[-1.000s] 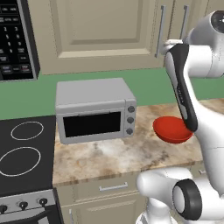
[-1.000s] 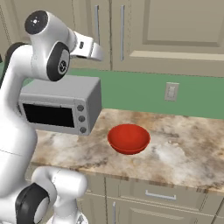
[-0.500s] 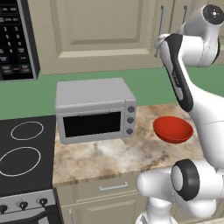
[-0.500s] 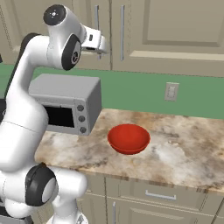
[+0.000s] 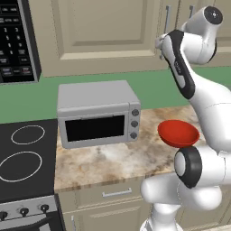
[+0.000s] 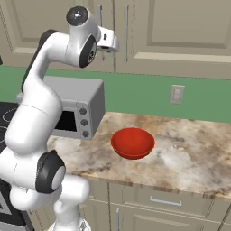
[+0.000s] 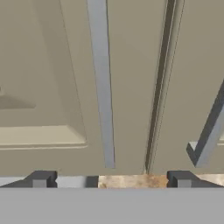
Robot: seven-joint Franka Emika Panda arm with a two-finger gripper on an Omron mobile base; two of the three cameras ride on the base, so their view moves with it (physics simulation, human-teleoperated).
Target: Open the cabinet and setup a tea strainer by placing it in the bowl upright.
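Left base view: the cabinet (image 5: 103, 31) hangs shut above a grey toaster oven (image 5: 97, 113), with a stovetop (image 5: 25, 158) to its left. The red bowl (image 5: 178, 133) sits on the counter (image 5: 113, 160) around the middle of its depth, beside the arm.

Right base view: the claw (image 6: 104, 52) is raised just before the cabinet's bar handle (image 6: 99, 16); bare counter lies right of the bowl.

Hand view: the claw's fingertips (image 7: 41, 178) stand wide apart, the handle between them ahead.
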